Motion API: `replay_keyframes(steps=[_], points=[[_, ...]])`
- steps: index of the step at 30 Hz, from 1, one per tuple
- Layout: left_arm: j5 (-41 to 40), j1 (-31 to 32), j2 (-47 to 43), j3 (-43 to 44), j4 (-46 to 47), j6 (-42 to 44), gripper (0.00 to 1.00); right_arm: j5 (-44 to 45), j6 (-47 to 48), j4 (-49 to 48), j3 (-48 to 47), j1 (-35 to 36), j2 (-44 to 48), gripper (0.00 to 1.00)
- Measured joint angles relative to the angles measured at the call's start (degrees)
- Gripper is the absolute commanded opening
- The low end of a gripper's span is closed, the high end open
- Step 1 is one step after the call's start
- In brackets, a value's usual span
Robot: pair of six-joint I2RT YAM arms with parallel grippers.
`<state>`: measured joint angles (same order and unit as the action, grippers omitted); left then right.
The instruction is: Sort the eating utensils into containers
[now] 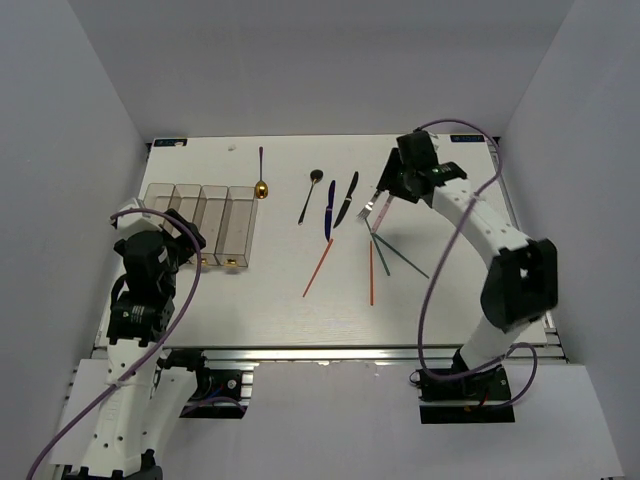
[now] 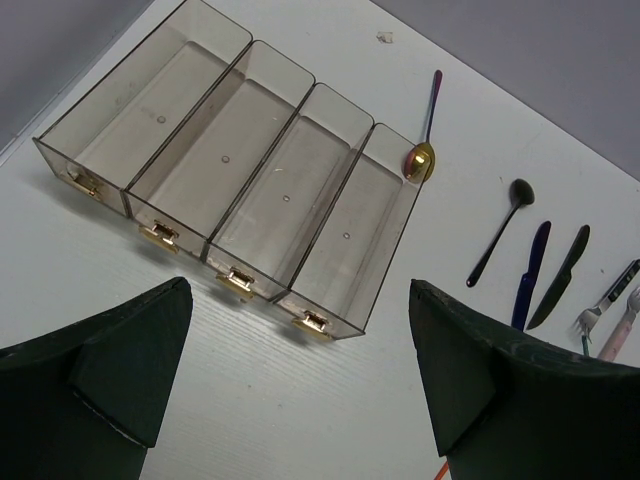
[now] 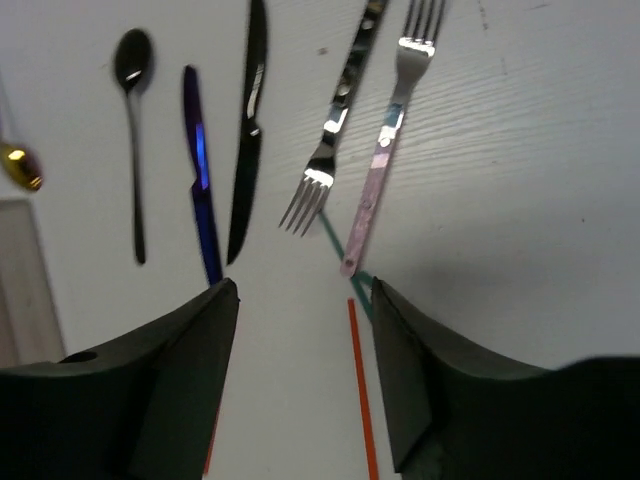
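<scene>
Forks lie close on the white table: mirror-silver metal fork just beside pinkish-handled fork, thin teal chopstick at their ends. Right hand spread, empty, above them; closing may snag two at once. Left hand released near four smoky-brown clear bins.

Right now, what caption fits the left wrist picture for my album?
Open left hand above four empty smoky bins, a gold-bowled spoon lying beside them.
</scene>
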<state>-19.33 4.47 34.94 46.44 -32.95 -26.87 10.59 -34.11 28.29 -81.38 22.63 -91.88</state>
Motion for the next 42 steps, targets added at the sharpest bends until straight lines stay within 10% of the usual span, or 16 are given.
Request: replay_keyframes(steps=[25,35,42], points=[[2.0,0.0,3.5,0.0,0.5,0.5,0.98,11.5,-1.3,1.7,-13.6,-0.1,-32.9,0.50],[2.2,0.0,3.9,0.0,0.5,0.5,0.98,11.8,-3.0,0.1,-13.0,-0.1,-32.9,0.08],[3.3,0.0,4.1,0.0,0.6,0.7,0.98,11.1,-3.9,0.1,-8.7,-0.4,-24.7,0.00]])
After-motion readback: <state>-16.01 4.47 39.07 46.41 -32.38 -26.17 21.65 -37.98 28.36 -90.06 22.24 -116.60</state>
